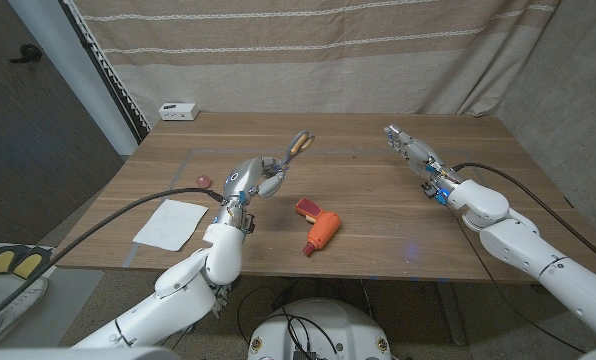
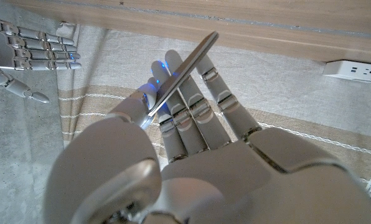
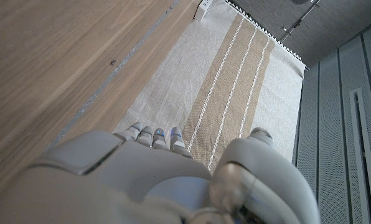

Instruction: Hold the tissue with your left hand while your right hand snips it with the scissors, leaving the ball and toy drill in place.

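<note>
My left robot hand (image 1: 250,180) covers part of the scissors (image 1: 296,145) in the head view, so how I grip them cannot be told there; the ball (image 1: 202,180) is a small pink spot, too small to make out; in my left wrist view the scissors show edge-on, the handles sticking out past my fingers (image 2: 192,112); my right robot hand's (image 3: 154,174) fingertips lie mostly hidden behind its back.

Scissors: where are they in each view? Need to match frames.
Head view: scissors over the table, back of centre, gripped by the left hand, handles pointing away.
Left wrist view: scissors lie across that hand's fingers.
Right wrist view: right hand, table, curtain.
Shared landmark: striped curtain.
</note>
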